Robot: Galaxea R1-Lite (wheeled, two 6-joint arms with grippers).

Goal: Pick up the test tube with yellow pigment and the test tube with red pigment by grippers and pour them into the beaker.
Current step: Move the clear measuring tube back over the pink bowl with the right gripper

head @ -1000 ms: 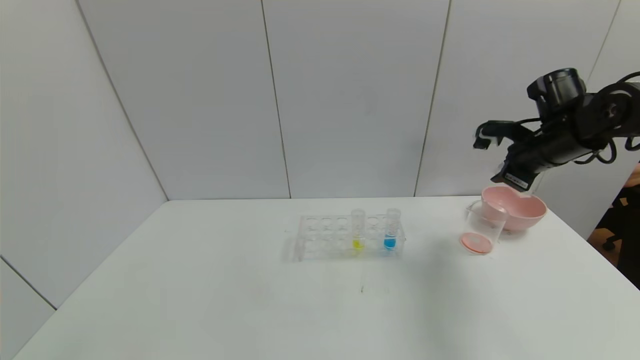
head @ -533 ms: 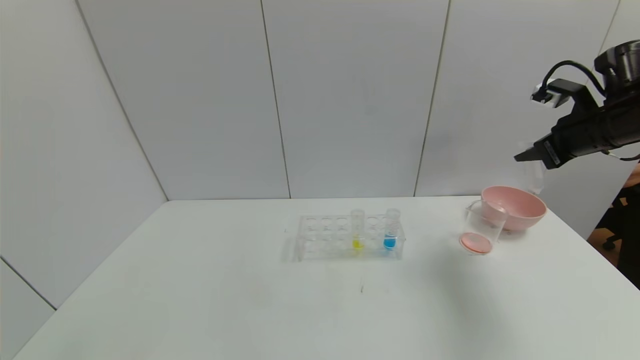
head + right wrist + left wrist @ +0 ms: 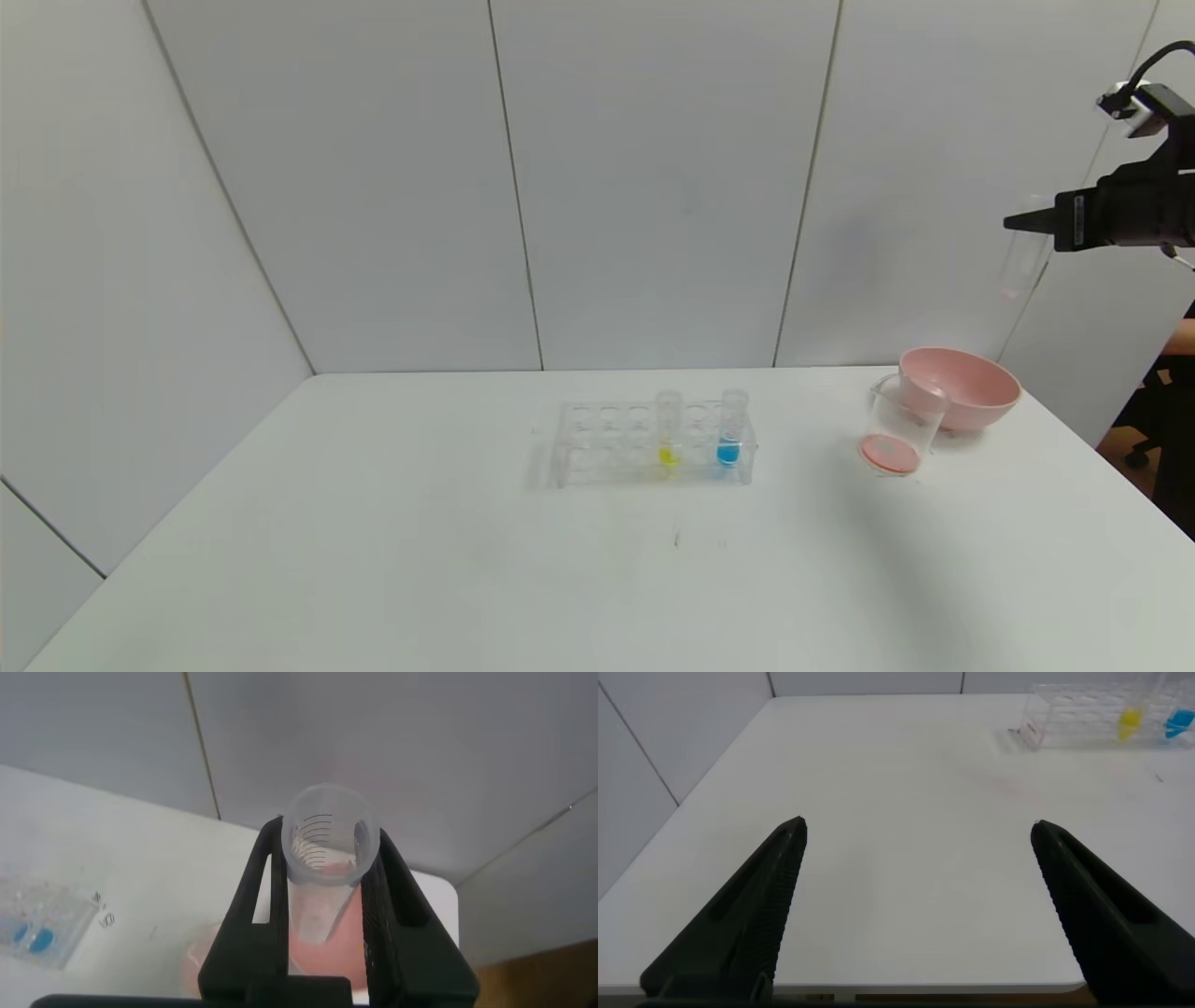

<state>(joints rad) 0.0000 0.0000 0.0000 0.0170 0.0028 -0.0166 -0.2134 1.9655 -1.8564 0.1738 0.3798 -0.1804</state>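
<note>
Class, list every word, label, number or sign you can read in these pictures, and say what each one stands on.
No readable text anywhere.
Clear test tube in the right gripper: dark graduation lines, no legible figures.
Right gripper side: small pale label, too small to read.
Clear plastic tube rack and small clear beaker: no markings visible.

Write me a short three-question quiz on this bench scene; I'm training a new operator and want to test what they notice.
1. True or false: the right gripper is clamped on a clear test tube, held high above the pink bowl.
2. Which coloured liquids sit in the tubes left in the rack? A) red and blue B) yellow and blue C) yellow and red
3. Fill in: the beaker stands on the table with ____ liquid at its bottom.

Key: 1 true; 2 B; 3 red-orange.
</note>
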